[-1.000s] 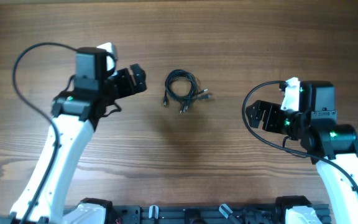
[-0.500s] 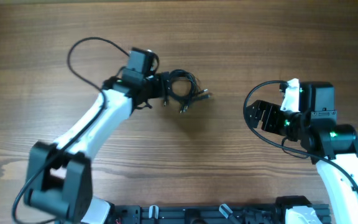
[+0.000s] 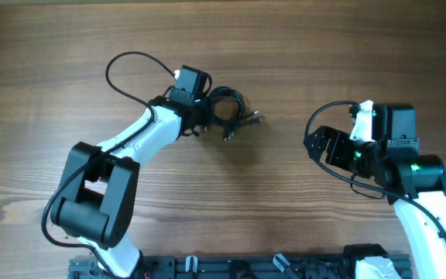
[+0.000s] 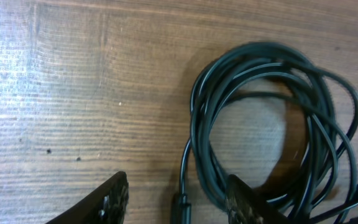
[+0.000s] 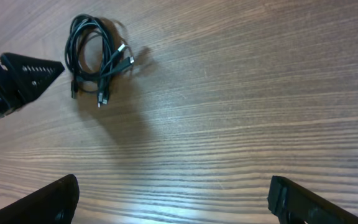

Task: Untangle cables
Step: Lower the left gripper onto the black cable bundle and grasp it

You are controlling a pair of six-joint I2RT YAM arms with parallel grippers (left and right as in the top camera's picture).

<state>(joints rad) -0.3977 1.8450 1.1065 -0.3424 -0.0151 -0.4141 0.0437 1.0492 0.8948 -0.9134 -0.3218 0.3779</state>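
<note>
In the left wrist view the cables run off the right and bottom edges, so I can't see the whole coil. Of the left gripper I get only two fingertips at the bottom edge. From overhead the plug ends are too small to identify.

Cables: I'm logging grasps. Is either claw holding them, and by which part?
Nothing held yet. The left claw straddles an edge strand of the cables without pinching it; the right claw is open, empty.
</note>
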